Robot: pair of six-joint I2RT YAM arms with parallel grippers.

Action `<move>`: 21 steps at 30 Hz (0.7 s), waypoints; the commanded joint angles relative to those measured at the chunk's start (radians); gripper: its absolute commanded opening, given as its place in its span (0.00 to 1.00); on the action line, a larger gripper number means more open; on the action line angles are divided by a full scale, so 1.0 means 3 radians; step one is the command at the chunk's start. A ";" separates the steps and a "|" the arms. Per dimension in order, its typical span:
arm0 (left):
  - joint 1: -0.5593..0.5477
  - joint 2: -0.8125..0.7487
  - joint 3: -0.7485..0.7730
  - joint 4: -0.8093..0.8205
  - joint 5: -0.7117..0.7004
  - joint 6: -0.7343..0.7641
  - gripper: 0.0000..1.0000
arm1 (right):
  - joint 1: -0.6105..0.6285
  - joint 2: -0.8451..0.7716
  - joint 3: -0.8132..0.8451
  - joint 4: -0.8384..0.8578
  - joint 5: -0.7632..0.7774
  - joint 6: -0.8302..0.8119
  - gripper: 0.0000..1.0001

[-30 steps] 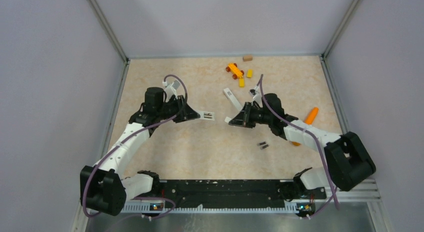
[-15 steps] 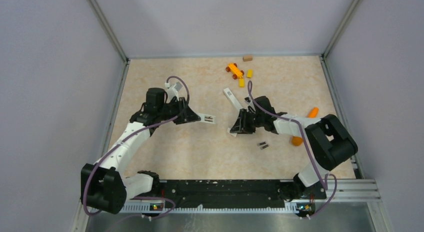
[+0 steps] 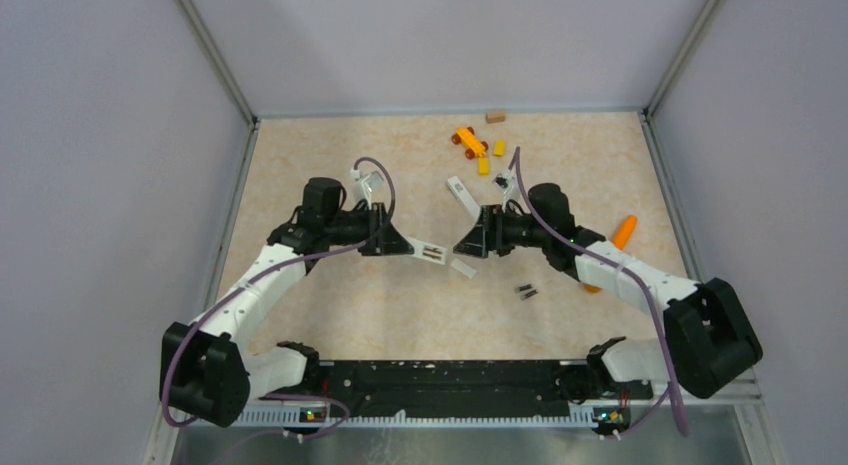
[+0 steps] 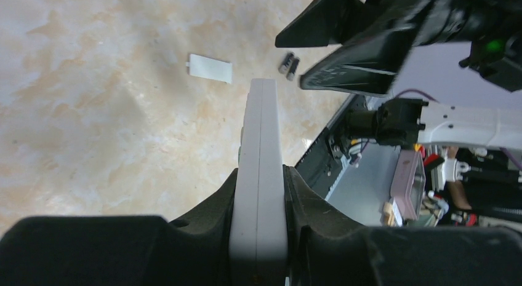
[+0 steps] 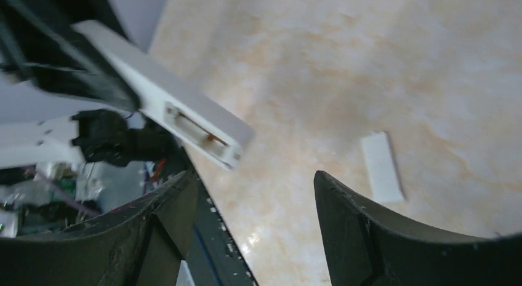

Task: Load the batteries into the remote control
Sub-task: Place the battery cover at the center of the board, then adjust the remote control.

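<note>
- The worktop (image 3: 330, 145) is a beige marbled sheet, walled on the left, right and far sides.
- The left hand (image 3: 400, 243) reaches in from the left to the middle of the worktop. It is clamped on the remote control, and in the left wrist view its dark fingers (image 4: 308, 206) press on both flat sides.
- The right hand (image 3: 462, 247) comes in from the right and faces the left one, with its tips near the remote's free end. Its fingers (image 5: 369, 237) stand wide apart with nothing between them.
- The remote control (image 3: 430, 252) is held off the worktop and juts rightward out of the left hand. The battery bay at its free end lies open, and the right wrist view shows the recess with a coppery contact inside.
- A slim white strip (image 3: 459, 190) lies flat on the far side of the right hand.
- An orange carrot-shaped piece (image 3: 622, 231) lies at the right, beside the right arm.
- An orange toy car (image 3: 468, 140) sits near the far edge, with two yellow blocks (image 3: 483, 166) just beside it and a wooden block (image 3: 495, 115) farther back.
- The white back cover (image 3: 463, 269) lies flat on the worktop, just on the near side of the gap between the two hands.
- The batteries (image 3: 526, 290) lie side by side on the worktop, to the right of the cover and on the near side of the right arm.
</note>
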 commanded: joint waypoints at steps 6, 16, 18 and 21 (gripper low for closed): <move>-0.0413 -0.0159 0.0189 0.0085 0.0607 0.0382 0.00 | 0.0175 -0.0347 0.0030 0.0944 -0.1494 -0.0327 0.73; -0.0469 -0.0475 0.0168 0.0305 0.1001 0.0472 0.17 | 0.0630 -0.0282 0.0341 0.0316 -0.1718 -0.1005 0.49; -0.0473 -0.0529 0.0157 0.0373 0.1029 0.0439 0.21 | 0.0630 -0.0283 0.0342 0.0403 -0.1702 -0.0891 0.31; -0.0469 -0.0636 0.0135 0.0597 0.1017 0.0261 0.37 | 0.0629 -0.0316 0.0300 0.0723 -0.1664 -0.0633 0.11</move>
